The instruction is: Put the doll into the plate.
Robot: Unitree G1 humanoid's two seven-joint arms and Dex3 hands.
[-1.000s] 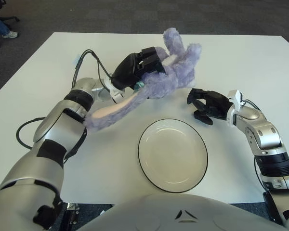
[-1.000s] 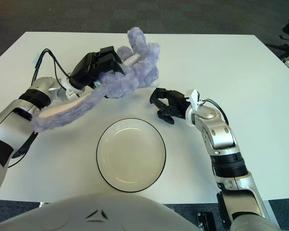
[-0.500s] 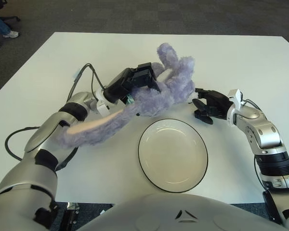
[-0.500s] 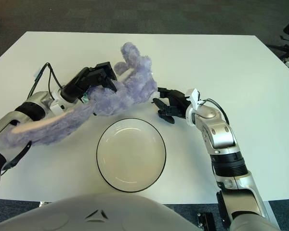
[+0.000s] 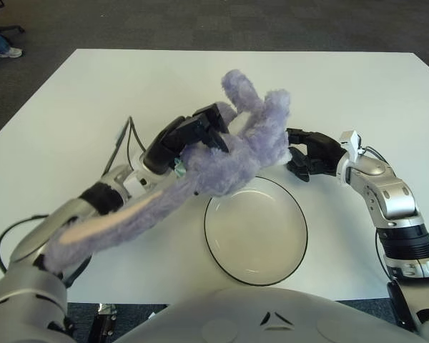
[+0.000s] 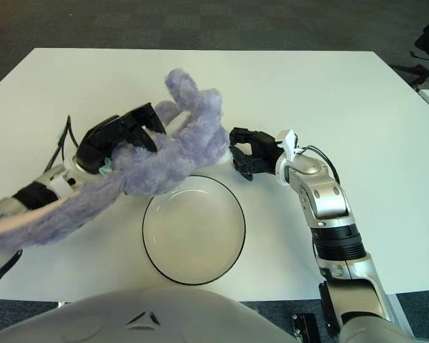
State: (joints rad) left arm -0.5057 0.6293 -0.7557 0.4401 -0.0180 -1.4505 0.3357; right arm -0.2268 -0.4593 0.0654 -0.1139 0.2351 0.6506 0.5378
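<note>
A white table [image 5: 357, 86] fills most of the frame, with dark carpet [image 5: 200, 21] along the top edge.

The doll [image 5: 232, 153], a long purple plush, stretches from the lower left up to the centre of the frame. Its pale-lined length hangs down over the left forearm toward the lower left, and its bulk sits at the centre, with a rounded limb sticking up toward the top. The doll is held off the table; its lower edge overlaps the upper left rim of the plate in both views, but whether it touches the rim cannot be told.

The plate [image 5: 256, 266], round and white with a dark rim, lies on the table at lower centre, its inside bare.

The left hand [image 5: 189, 136] is just left of centre, above and to the left of the plate. Its dark fingers [image 5: 211, 121] are curled into the fur, clamped on the doll's middle.

The right hand [image 5: 311, 153] shows at centre right, just beside the doll's right end and above the plate's upper right rim. Its fingers [image 6: 244, 146] are bent inward and point toward the doll; whether they touch the fur cannot be told, and they grasp nothing that is visible.
</note>
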